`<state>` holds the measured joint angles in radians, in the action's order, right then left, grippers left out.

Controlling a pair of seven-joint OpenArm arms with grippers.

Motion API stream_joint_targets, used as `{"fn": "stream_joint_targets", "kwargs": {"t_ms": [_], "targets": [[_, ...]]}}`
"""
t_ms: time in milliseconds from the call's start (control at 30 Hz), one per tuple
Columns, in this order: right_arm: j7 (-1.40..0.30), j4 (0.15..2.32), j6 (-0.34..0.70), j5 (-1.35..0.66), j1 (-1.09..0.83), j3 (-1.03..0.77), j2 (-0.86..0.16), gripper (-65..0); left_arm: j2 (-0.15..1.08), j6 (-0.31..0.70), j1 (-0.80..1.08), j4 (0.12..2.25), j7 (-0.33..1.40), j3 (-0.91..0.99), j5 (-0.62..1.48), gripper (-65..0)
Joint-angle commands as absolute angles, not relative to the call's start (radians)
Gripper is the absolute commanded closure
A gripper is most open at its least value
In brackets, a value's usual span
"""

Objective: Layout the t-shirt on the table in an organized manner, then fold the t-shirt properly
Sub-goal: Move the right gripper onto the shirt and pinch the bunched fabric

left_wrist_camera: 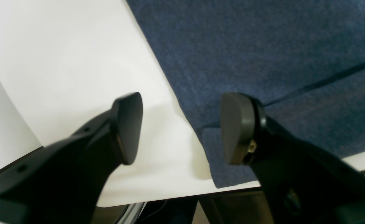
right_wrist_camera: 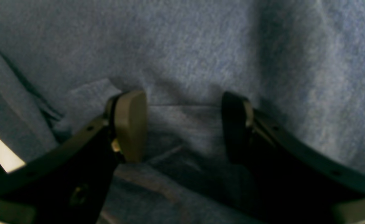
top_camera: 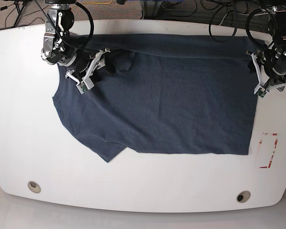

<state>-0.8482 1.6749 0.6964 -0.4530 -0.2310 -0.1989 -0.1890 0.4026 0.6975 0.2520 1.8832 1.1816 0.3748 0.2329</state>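
Both grippers agape: left gripper (left_wrist_camera: pixel 181 127) at t-shirt (top_camera: pixel 171 95) hem; right gripper (right_wrist_camera: pixel 184 126) over cloth

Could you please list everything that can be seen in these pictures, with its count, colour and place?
t-shirt: one, dark blue, spread over the middle of the table, one sleeve pointing toward the near edge at the base view's left.
table: one, glossy white, under everything.
metal holes: two, silver rimmed, near the table's front edge, one toward each corner.
red-and-white marking: one, on the table just past the shirt's edge at the base view's right.
cables: several, dark, on the floor behind the table.
left gripper: one, black, open, at the shirt's corner by the table edge.
right gripper: one, black, open, over bunched shirt fabric.
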Motion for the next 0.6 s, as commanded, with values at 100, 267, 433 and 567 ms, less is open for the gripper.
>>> {"fn": "stream_joint_targets", "kwargs": {"t_ms": [100, 267, 433, 567], "targets": [[-0.829, 1.690, 0.698, -0.449, -0.220, -0.202, -0.217, -24.9, 0.418, 0.698, 0.245, 1.896, 1.173, 0.381, 0.234, -36.7], [-0.829, 1.690, 0.698, -0.380, -0.216, -0.202, -0.213, -11.3, 0.418, 0.698, 0.245, 1.896, 1.173, 0.381, 0.234, -36.7], [-0.828, 1.690, 0.698, -0.349, -0.217, -0.200, -0.213, -6.0, 0.418, 0.698, 0.245, 1.896, 1.173, 0.380, 0.234, -36.7], [-0.828, 1.695, 0.698, -0.348, -0.220, -0.200, -0.213, -5.5, 0.418, 0.698, 0.245, 1.896, 1.173, 0.380, 0.234, -36.7]]}}
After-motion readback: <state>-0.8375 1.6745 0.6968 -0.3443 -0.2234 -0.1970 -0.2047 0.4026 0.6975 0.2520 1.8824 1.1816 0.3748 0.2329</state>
